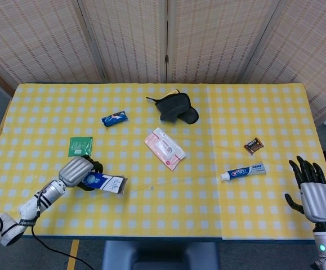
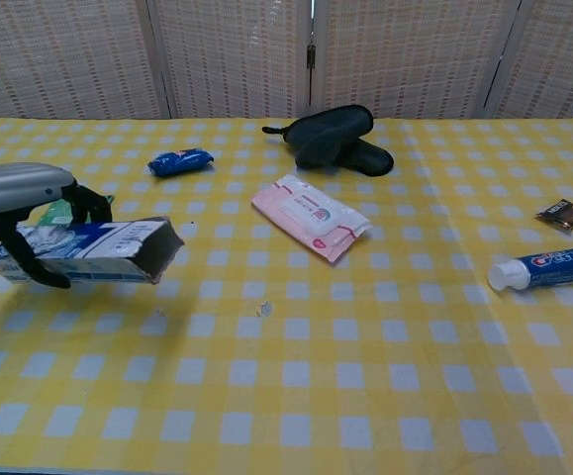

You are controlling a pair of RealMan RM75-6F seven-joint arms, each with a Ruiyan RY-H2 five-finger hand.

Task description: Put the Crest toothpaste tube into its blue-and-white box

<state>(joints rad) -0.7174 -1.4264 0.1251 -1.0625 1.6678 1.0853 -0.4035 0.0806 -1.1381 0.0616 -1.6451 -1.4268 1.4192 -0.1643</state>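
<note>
My left hand (image 1: 77, 171) (image 2: 19, 193) grips the blue-and-white box (image 1: 106, 183) (image 2: 88, 251) near the table's front left and holds it lifted off the cloth, its dark open end pointing right. The Crest toothpaste tube (image 1: 242, 171) (image 2: 548, 268) lies flat on the yellow checked cloth at the right, cap end to the left. My right hand (image 1: 312, 194) hovers open at the table's right front corner, fingers spread, a short way right of the tube and apart from it. The chest view does not show this hand.
A pink-and-white wipes pack (image 1: 165, 148) (image 2: 311, 216) lies mid-table. A black pouch (image 1: 175, 108) (image 2: 335, 137) sits at the back. A small blue packet (image 1: 114, 118) (image 2: 180, 161), a green sachet (image 1: 80, 145) and a brown sachet (image 1: 253, 145) (image 2: 565, 213) are scattered around.
</note>
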